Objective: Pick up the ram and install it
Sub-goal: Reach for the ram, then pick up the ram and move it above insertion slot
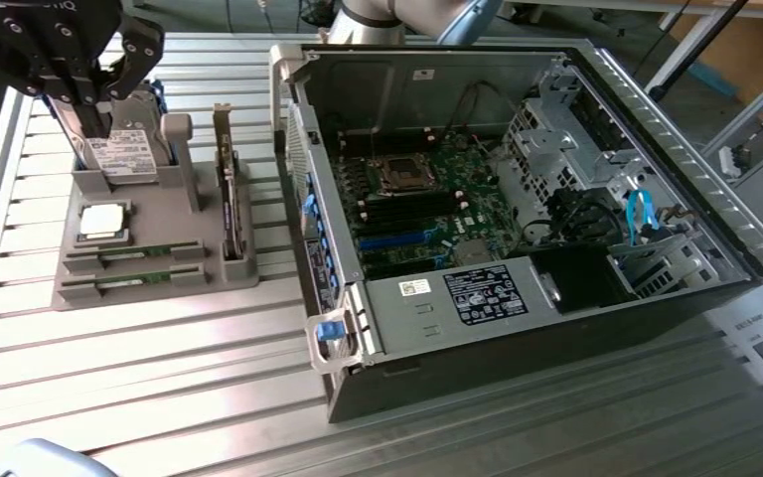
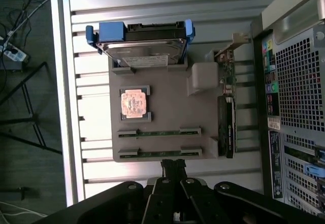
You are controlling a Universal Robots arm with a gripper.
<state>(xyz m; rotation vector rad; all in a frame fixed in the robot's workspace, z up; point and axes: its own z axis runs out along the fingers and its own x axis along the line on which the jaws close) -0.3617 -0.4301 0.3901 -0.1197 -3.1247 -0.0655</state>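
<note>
My gripper (image 2: 173,165) is pinched shut with nothing between the fingers, and it hangs well above the grey fixture (image 1: 156,298), apart from every part on it. On the exterior view's clock face I am at about eleven, the fixture at nine and the open computer case (image 1: 515,328) at three.

Nearest my fingertips lies the ram (image 1: 131,283) – a thin green strip seated in the fixture's front slot – with a second stick (image 1: 136,256) just beside it in the next slot. From those, the square processor (image 1: 100,221) is at twelve, and beyond it the hard drive (image 1: 123,154) stands upright. The tall expansion card (image 1: 231,199) runs along the fixture's three o'clock edge, close to the sticks' ends. Farthest is the motherboard (image 1: 421,199) inside the case.

The risks, as I judge them:
- With the fingers together I would land on the strip's edge instead of straddling it.
- The two sticks sit close, so a small offset could catch both (or the slot's grey wall).
- A tilted lift could bind the thin board in its slot.
- The card could foul my fingers.
</note>
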